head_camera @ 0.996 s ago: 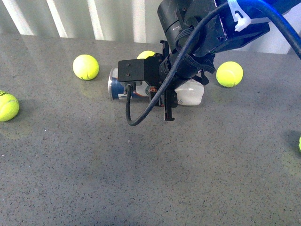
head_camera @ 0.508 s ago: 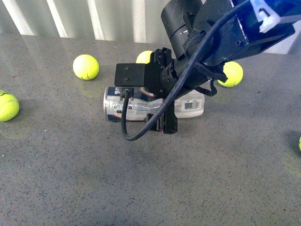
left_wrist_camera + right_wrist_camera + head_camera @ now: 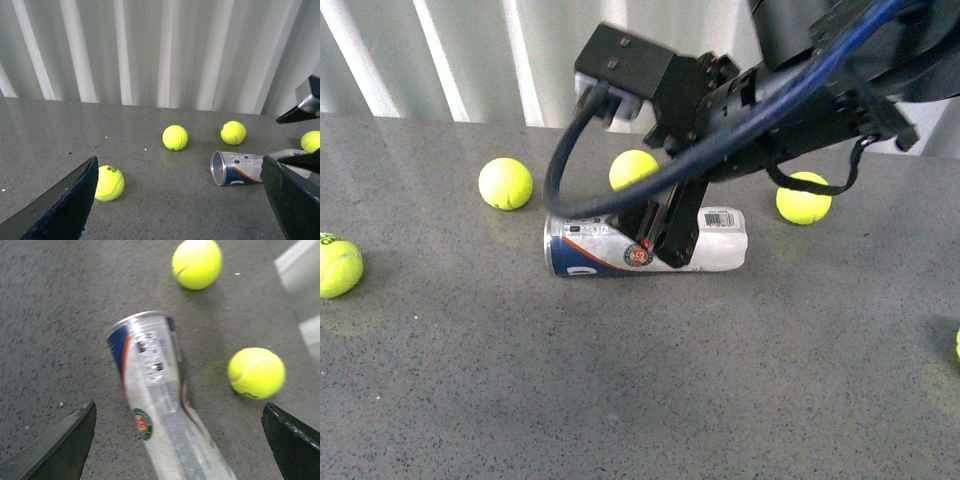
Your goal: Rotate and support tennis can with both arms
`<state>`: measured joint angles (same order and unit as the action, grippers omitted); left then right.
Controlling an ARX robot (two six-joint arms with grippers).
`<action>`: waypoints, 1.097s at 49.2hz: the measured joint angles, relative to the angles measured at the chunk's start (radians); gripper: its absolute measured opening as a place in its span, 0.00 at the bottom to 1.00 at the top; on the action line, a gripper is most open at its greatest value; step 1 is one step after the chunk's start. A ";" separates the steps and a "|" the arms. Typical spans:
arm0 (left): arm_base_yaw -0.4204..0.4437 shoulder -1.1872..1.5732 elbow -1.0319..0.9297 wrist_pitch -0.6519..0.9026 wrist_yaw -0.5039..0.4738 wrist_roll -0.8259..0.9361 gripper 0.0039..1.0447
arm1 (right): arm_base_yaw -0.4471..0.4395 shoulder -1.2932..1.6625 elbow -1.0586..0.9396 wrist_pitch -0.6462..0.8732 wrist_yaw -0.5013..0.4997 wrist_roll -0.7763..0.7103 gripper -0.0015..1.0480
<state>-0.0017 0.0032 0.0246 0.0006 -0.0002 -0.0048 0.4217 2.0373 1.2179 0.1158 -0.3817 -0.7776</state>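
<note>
The tennis can (image 3: 600,250) lies on its side on the grey table, silver rim to the left, navy label with an orange stripe, clear dented end to the right. My right gripper (image 3: 665,238) hangs over the can's middle, open and empty. In the right wrist view the can (image 3: 155,390) runs between the wide-apart jaws of the right gripper (image 3: 177,445). My left gripper (image 3: 180,210) is open and empty, low over the table and well away from the can (image 3: 240,167), whose open rim faces it. The left arm does not show in the front view.
Yellow tennis balls lie around the can: one at back left (image 3: 505,183), one just behind the can (image 3: 634,168), one at back right (image 3: 803,197), one at the far left (image 3: 338,265). White curtain folds (image 3: 160,50) close the back.
The right gripper has risen from low beside the can to above it. The can still lies crosswise, and more of it shows.
</note>
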 joint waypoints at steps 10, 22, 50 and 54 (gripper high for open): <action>0.000 0.000 0.000 0.000 0.000 0.000 0.94 | -0.069 -0.149 -0.096 0.145 0.138 0.333 0.93; 0.000 0.000 0.000 0.000 0.000 0.000 0.94 | -0.182 -0.390 -0.352 0.284 0.520 0.751 0.93; 0.000 -0.002 0.000 0.000 0.000 0.000 0.94 | -0.253 -0.575 -0.773 0.904 0.546 0.782 0.43; 0.000 -0.002 0.000 0.000 0.000 0.000 0.94 | -0.277 -0.623 -0.834 0.908 0.536 0.782 0.31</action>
<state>-0.0017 0.0013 0.0246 0.0006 -0.0002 -0.0048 0.1448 1.4143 0.3836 1.0237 0.1547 0.0040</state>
